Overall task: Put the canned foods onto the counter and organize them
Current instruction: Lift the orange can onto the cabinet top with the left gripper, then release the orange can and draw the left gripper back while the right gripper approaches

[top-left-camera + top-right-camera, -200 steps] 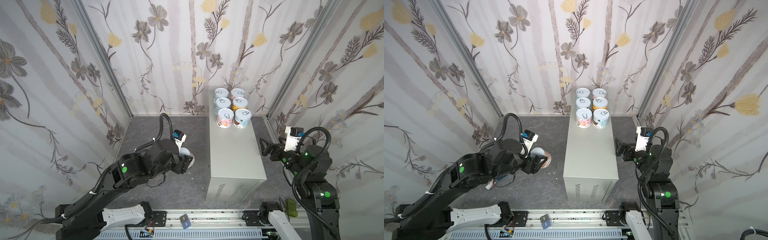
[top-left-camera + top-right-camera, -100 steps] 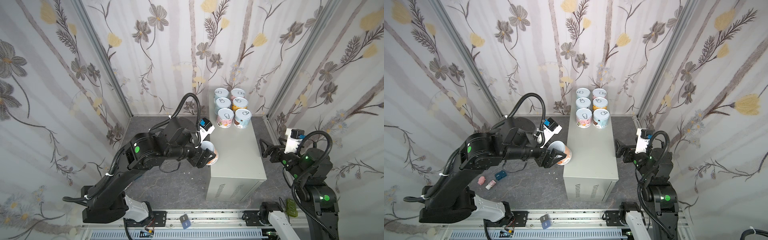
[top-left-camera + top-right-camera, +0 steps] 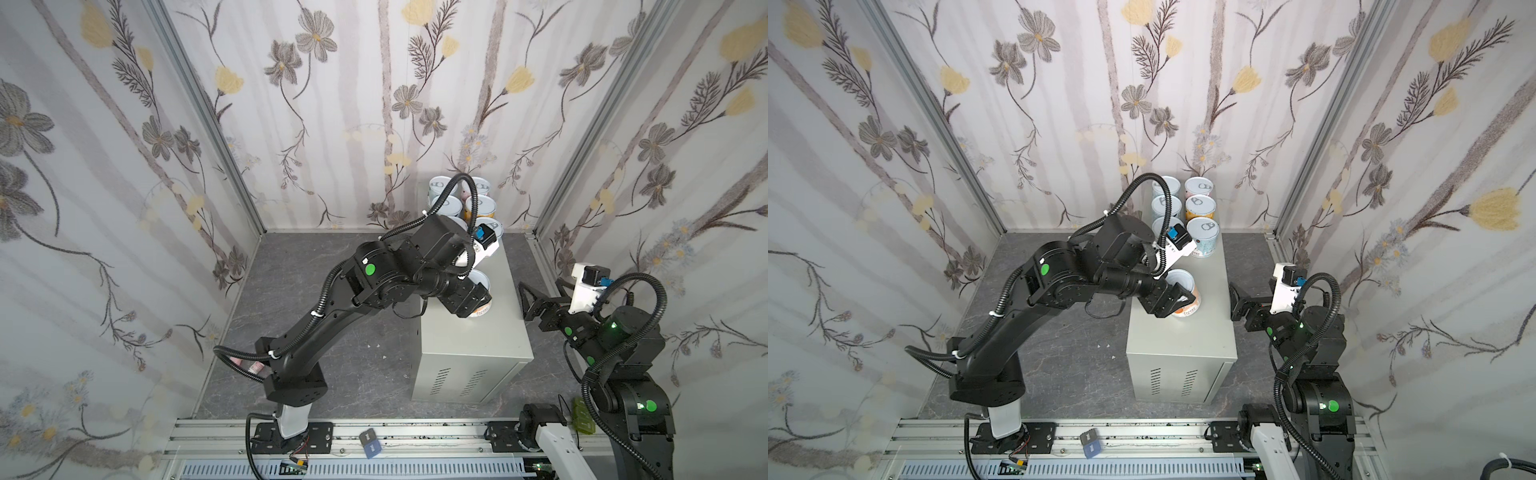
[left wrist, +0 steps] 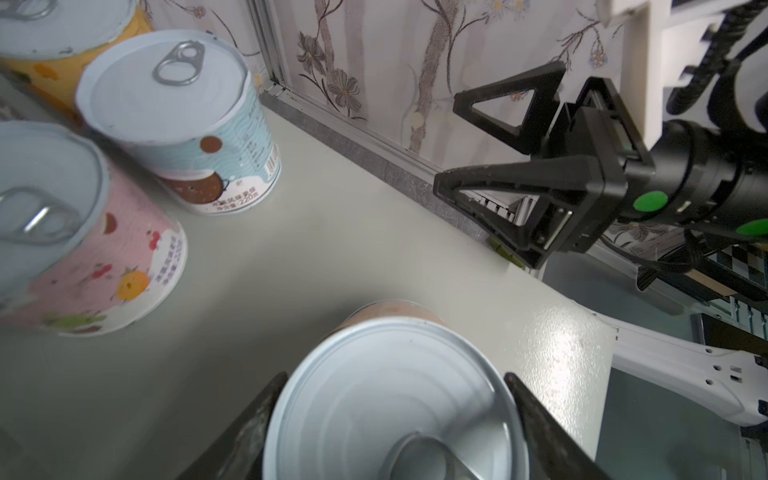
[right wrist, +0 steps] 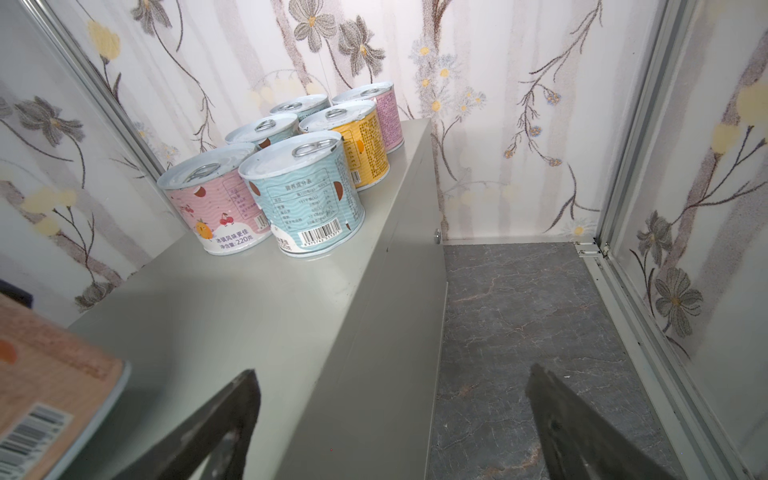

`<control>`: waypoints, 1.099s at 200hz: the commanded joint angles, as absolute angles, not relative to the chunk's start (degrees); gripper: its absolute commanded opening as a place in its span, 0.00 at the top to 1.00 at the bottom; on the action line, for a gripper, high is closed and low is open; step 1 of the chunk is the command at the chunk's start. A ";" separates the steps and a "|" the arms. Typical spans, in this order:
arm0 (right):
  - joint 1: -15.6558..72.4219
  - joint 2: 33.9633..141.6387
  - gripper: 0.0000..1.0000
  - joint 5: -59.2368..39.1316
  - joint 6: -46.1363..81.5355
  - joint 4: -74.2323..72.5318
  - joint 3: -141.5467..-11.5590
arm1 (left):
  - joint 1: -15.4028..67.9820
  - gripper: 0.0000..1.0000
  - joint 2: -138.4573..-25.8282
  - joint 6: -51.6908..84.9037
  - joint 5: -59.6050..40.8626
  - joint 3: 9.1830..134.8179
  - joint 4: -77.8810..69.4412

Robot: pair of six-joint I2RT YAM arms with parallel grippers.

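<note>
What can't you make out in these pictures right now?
Whether the held can touches the counter: left wrist view, its lid hides its base; both top views, the left gripper covers much of it.
The pink can: mostly behind the left arm in both top views.
The held can's label: right wrist view, blurred and cut by the edge.

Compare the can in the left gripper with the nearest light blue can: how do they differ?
The held can has an orange label, the light blue can a blue one. The left gripper clamps the held can, apart from the group; the light blue can stands free within it. Both have silver pull-tab lids and equal size.
</note>
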State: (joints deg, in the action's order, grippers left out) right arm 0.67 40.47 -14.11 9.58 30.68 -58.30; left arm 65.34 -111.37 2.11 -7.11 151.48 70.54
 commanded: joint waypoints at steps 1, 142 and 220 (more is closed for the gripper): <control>0.62 41.08 0.00 -9.48 10.63 31.45 -59.31 | 65.53 0.46 -116.94 0.30 -8.74 159.00 74.99; 0.63 29.51 0.00 -27.59 5.00 21.42 -53.01 | 63.23 0.00 -111.02 2.43 -9.62 151.17 59.29; 1.06 32.08 0.00 -37.26 2.07 21.14 -54.61 | 54.24 0.00 -81.16 7.43 -10.87 113.51 42.11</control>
State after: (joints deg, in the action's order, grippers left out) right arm 0.71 30.44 -34.37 3.97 22.90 -53.63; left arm 56.31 -86.98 5.23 -10.94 120.14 48.99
